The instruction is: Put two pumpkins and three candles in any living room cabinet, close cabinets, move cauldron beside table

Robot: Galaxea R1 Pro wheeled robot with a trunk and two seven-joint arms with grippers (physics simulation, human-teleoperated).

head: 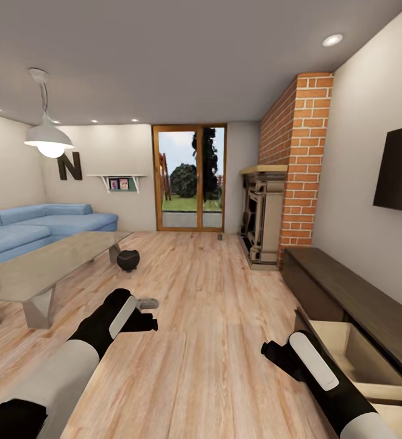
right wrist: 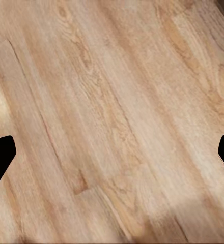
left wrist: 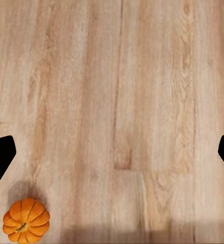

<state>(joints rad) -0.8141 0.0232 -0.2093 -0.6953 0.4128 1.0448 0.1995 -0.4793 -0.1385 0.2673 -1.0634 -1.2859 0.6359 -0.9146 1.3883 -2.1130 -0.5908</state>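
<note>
One orange ribbed pumpkin lies on the wood floor in the left wrist view, off to one side of my open left gripper and not between its fingers. In the head view my left gripper hangs low over the floor. The black cauldron stands on the floor by the table. The dark brown cabinet runs along the right wall, one front pulled out to show a pale inside. My right gripper is open over bare floor, left of that opening.
A blue sofa sits behind the table at the left. A brick chimney with a fireplace stands beyond the cabinet, and a glass door is at the far end. A small grey object lies near the door. Wide wood floor stretches ahead.
</note>
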